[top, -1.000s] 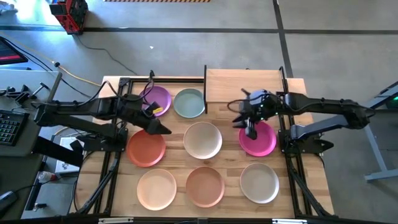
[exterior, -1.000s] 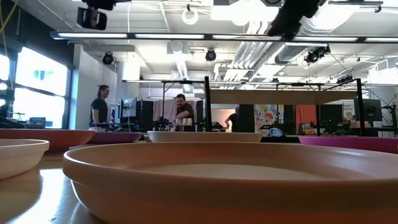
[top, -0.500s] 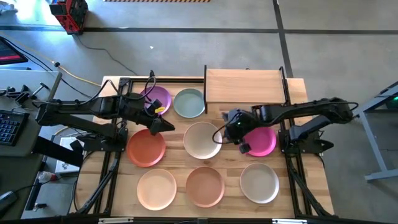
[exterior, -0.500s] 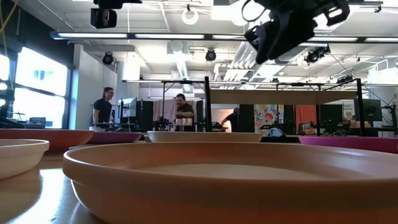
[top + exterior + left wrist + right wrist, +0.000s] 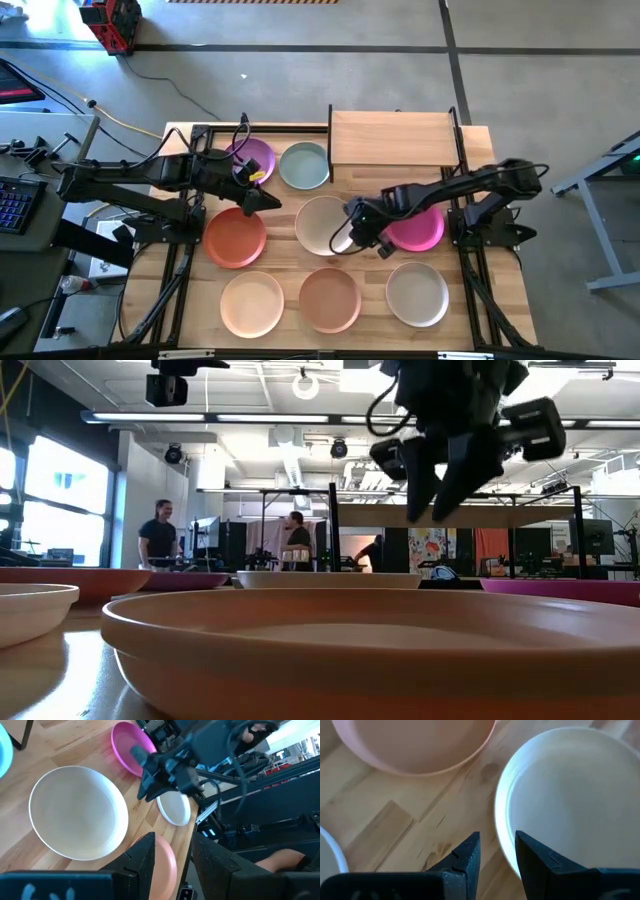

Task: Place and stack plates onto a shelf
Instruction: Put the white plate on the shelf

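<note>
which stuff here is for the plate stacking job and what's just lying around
Job:
- eight round matte plates, e.g. cream plate and magenta plate
- raised light-wood shelf
- right hand, open at the cream plate's rim
- left hand

Lying about:
- red machine
- black keyboard

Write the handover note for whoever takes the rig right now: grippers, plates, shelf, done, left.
Right gripper: jaws open and empty, hanging above the cream plate's rim on its magenta-plate side.
Left gripper: jaws open, empty, waiting above the rust orange plate's edge.
Plates: eight show, all flat on the table: purple, pale blue-green, magenta, cream, rust orange, and three in the front row, peach, terracotta, beige-grey.
Shelf: bare, at the table's far side.
Done: nothing shelved.
Left: grasp the cream plate, shelve and stack it, then the rest.
</note>
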